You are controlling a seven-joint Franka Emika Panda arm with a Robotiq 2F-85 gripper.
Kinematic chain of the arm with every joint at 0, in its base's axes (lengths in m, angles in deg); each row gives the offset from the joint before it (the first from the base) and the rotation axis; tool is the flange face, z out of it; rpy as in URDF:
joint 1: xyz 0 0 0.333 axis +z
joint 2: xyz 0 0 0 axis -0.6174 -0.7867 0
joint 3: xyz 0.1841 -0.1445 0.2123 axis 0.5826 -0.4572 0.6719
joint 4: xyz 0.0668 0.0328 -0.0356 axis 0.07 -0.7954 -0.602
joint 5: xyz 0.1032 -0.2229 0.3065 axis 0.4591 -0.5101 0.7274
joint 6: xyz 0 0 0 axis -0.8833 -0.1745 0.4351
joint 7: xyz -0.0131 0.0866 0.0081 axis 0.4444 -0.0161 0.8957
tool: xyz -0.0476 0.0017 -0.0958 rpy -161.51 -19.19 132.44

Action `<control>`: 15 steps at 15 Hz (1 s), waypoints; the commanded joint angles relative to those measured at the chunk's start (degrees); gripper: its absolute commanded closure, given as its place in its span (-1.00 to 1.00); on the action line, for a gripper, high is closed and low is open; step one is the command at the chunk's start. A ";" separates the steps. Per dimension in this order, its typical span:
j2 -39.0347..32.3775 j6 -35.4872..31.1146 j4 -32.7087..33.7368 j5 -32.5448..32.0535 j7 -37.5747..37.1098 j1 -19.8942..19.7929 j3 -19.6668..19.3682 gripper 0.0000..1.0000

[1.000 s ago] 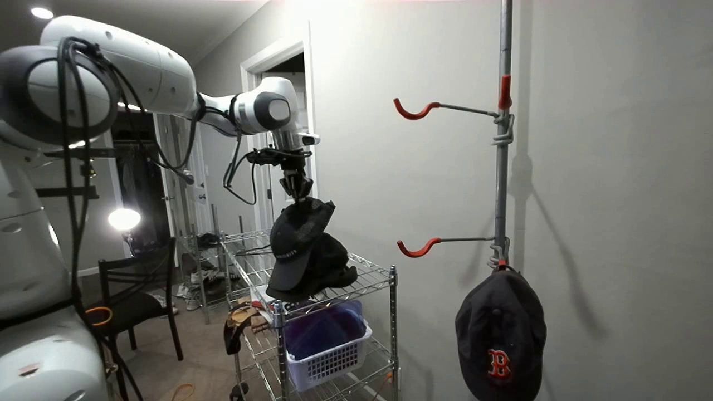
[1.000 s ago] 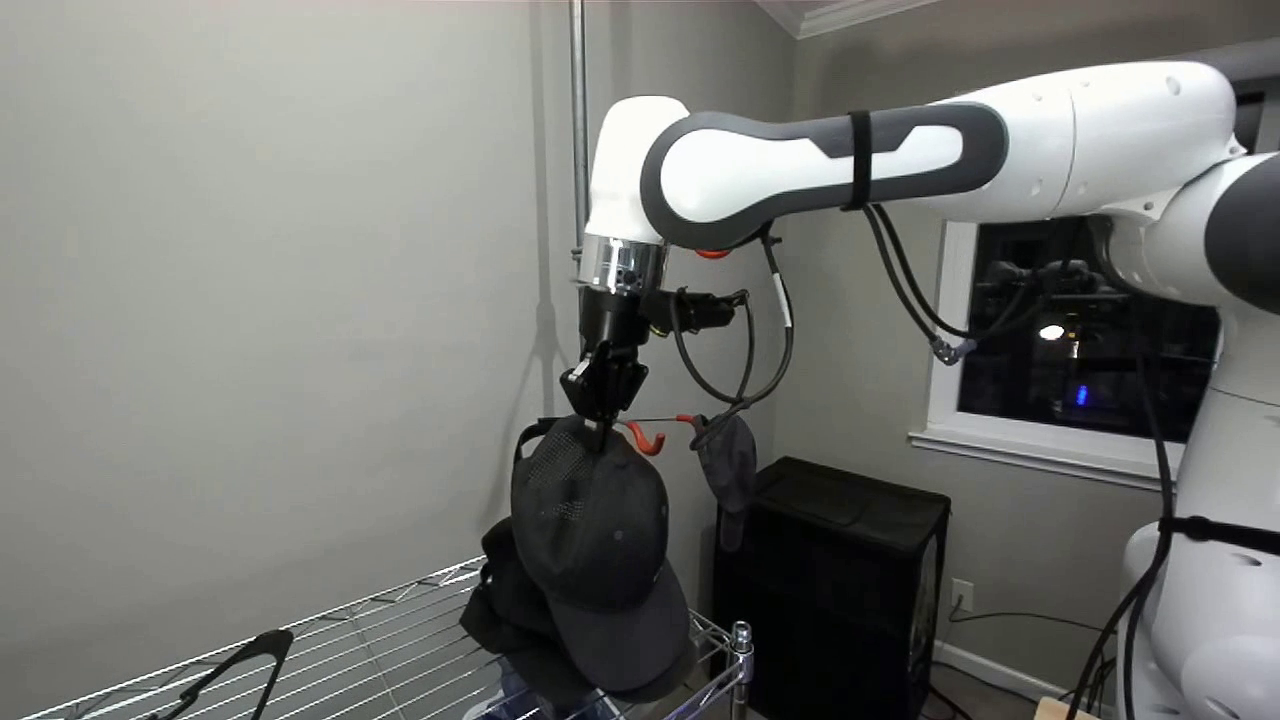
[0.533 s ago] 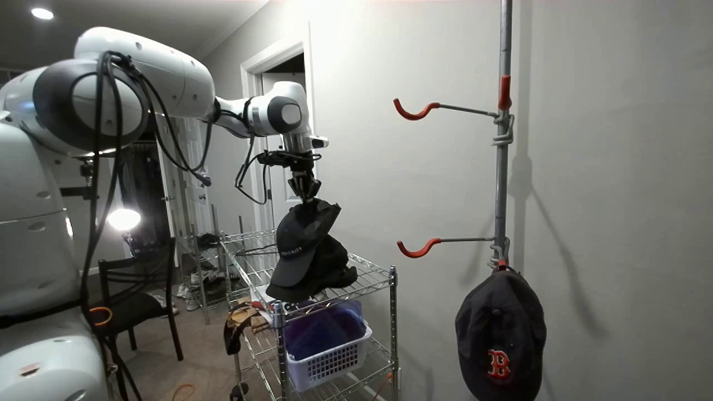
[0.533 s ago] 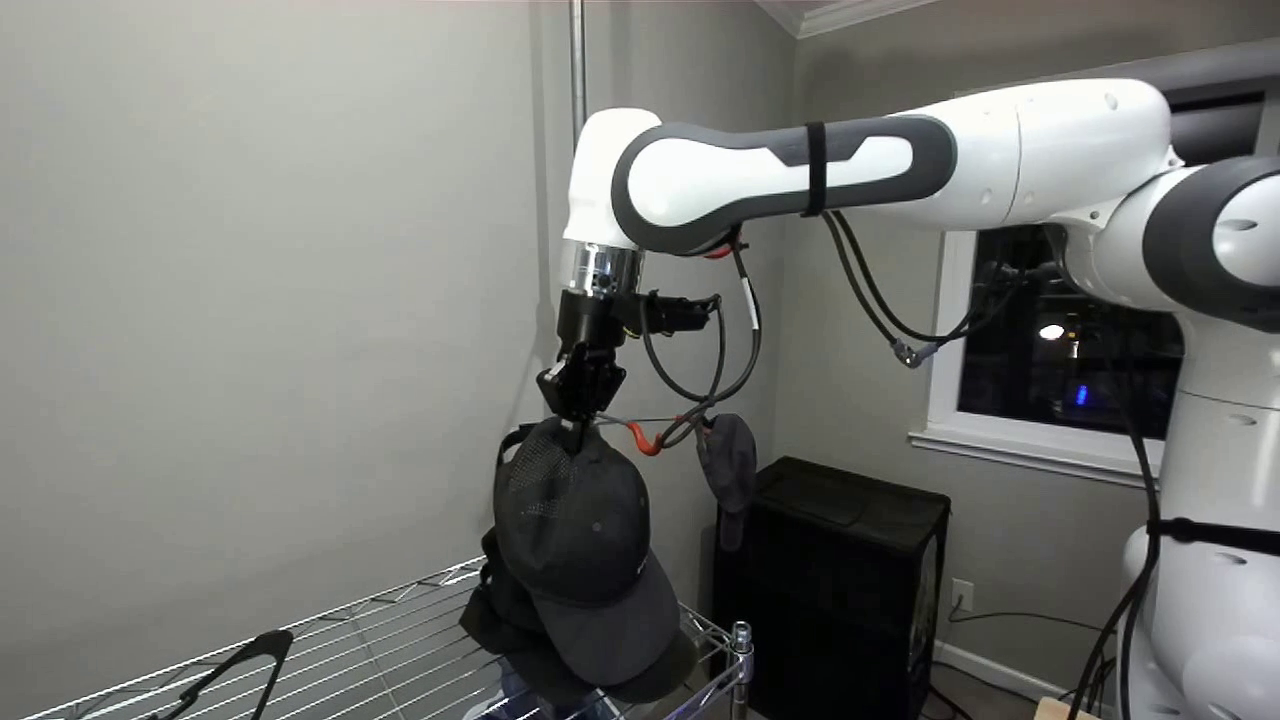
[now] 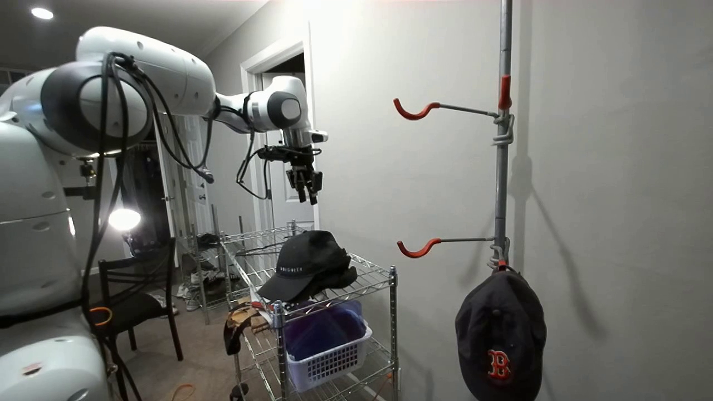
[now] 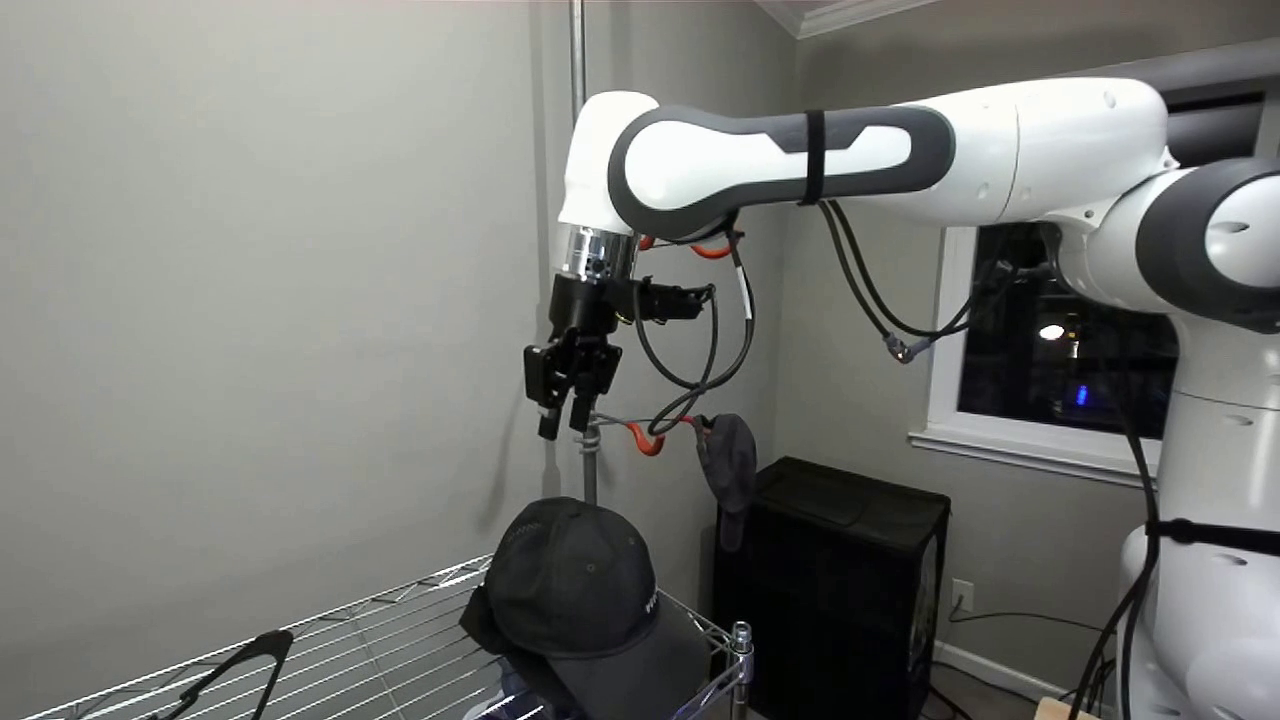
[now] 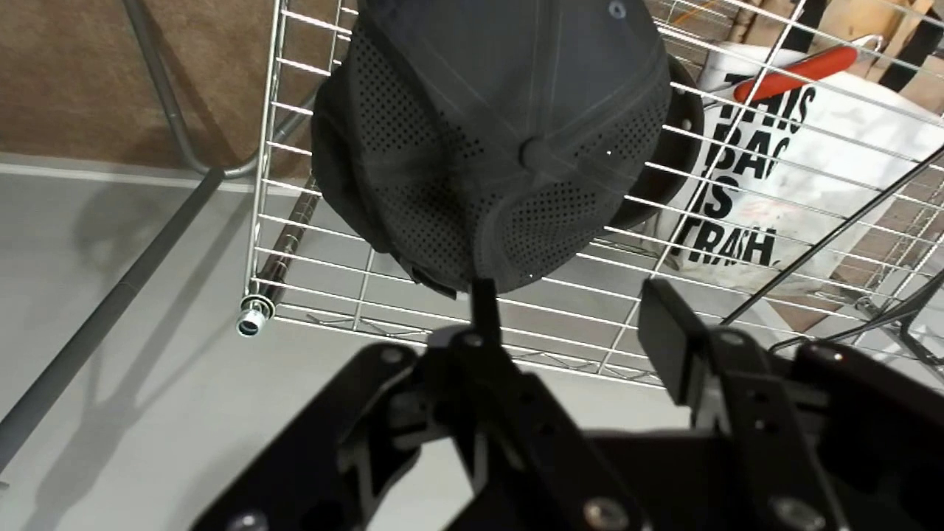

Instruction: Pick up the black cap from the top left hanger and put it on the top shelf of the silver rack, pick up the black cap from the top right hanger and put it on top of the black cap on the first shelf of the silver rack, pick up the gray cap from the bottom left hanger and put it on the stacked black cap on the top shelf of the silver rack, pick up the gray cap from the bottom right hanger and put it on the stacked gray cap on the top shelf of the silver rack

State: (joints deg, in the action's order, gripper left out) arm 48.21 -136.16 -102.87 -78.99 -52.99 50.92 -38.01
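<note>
My gripper (image 5: pixel 308 199) (image 6: pixel 565 422) hangs above the silver rack (image 5: pixel 379 281), its fingers (image 7: pixel 667 332) apart with nothing between them. Below it, apart from the fingertips, a charcoal gray cap (image 5: pixel 309 256) (image 6: pixel 575 585) (image 7: pixel 538 96) with perforated panels and small white lettering rests on the top shelf's stack. Under it a black cap (image 5: pixel 341 278) (image 6: pixel 484 622) partly shows; how many lie beneath is hidden. Another cap, dark gray with a red B (image 5: pixel 496 328), hangs from the bottom right hanger in both exterior views. The top left hanger (image 5: pixel 415 114) and bottom left hanger (image 5: pixel 418 250) hold no cap.
A metal pole (image 5: pixel 501 184) carries the red-tipped hooks beside the rack. A black clothes hanger (image 6: pixel 240 655) lies on the top shelf. Beneath it are a white basket (image 5: pixel 328 365) and a printed bag (image 7: pixel 818 177). A black box (image 6: pixel 830 560) stands beyond the rack.
First the arm shifted slightly with the cap pinched in the gripper. Then the jaws opened and rose, and the cap dropped from its tilted hang to settle on the stack.
</note>
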 commanded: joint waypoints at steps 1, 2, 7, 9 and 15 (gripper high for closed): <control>1.59 -0.78 -0.80 0.14 0.34 0.47 -0.90 -0.66; 2.13 -1.12 -1.30 0.38 0.36 0.36 -1.07 -0.81; 9.46 -10.51 -11.55 3.18 0.41 -1.35 -3.84 -1.00; 13.30 -13.87 -16.60 4.07 0.00 -2.31 -5.32 -1.00; 24.25 -18.49 -28.04 5.60 -0.34 -6.68 -9.81 -1.00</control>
State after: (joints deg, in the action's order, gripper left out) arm 65.78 -152.32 -123.63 -74.80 -52.99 46.45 -46.47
